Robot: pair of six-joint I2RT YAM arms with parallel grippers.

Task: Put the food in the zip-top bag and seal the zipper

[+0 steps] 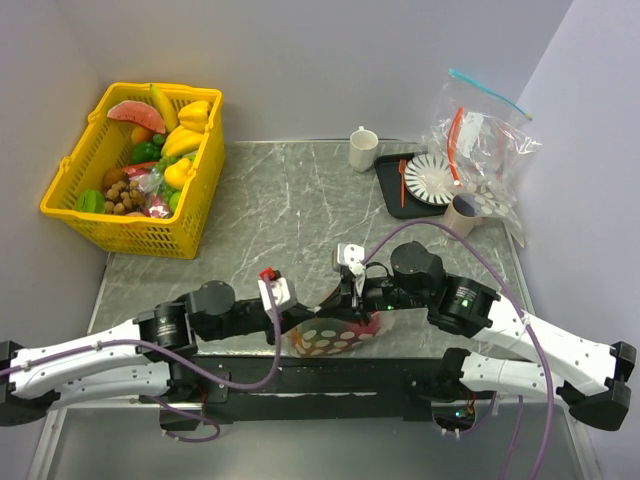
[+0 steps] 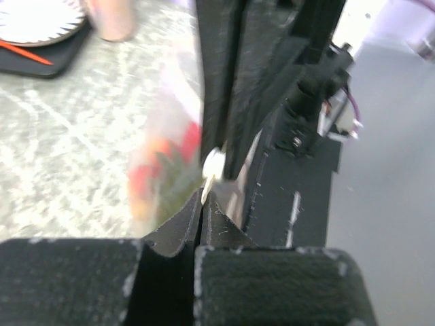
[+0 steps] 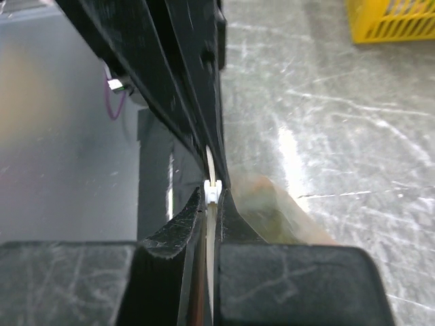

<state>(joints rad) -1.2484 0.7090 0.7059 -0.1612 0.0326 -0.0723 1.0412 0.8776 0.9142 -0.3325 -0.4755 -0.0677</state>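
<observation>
- Sitting at the far left of the top view, on the grey marbled table [image 1: 300,200], a yellow basket [image 1: 95,200] held toy fruit, among them a watermelon slice [image 1: 135,112] and bananas [image 1: 190,125].
- Next came the left gripper [image 1: 295,322], reaching in well above the near edge of the table; in the left wrist view its fingers [image 2: 173,234] were pressed together on the zipper [image 2: 206,187], with only a pale sliver of the strip showing between them.
- The zip-top bag [image 1: 330,338] hung between the two arms at the near edge of the table, its dotted side showing.
- The food [image 2: 160,173] was inside that bag, seen through the plastic as a blur of red and green; which pieces they were could not be told.
- The right gripper [image 1: 352,305] met the bag from the other side, very close to the left one; in its wrist view the fingers [image 3: 234,217] were pinched tight on the same pale strip, beside a small white tab [image 3: 212,192].
- Farther back and to the right stood a white mug [image 1: 363,149], then a black tray [image 1: 392,190] carrying a white plate [image 1: 432,180].
- A paper cup [image 1: 462,213] stood just beside the tray, and crumpled clear bags [image 1: 490,140] were piled at the far right corner.
</observation>
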